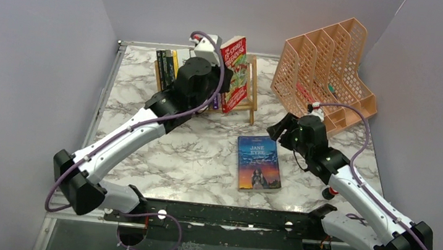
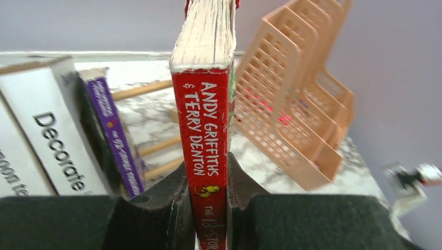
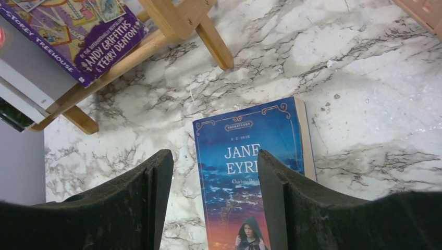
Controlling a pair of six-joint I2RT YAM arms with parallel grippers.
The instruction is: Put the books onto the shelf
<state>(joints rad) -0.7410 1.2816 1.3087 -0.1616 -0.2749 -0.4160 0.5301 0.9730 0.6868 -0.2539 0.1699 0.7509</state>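
Observation:
My left gripper point(image 2: 208, 194) is shut on the spine of a red book point(image 2: 204, 120), which is held in the air above the right end of the light-wood shelf point(image 1: 250, 97). On the shelf lean a purple book point(image 2: 112, 135) and a white "Decorate" book point(image 2: 57, 146). From above, the red book point(image 1: 235, 70) rises over the left gripper point(image 1: 226, 79), with dark-spined books point(image 1: 166, 66) further left. A blue "Jane Eyre" book point(image 1: 258, 163) lies flat on the marble table. Just above its top edge my right gripper point(image 3: 215, 172) hangs open with nothing between its fingers, the blue book point(image 3: 234, 135) below.
A peach mesh file organiser point(image 1: 327, 68) stands at the back right, just behind the right arm. The shelf's wooden leg point(image 3: 208, 36) is near the blue book's top edge. Grey walls close in the table on three sides.

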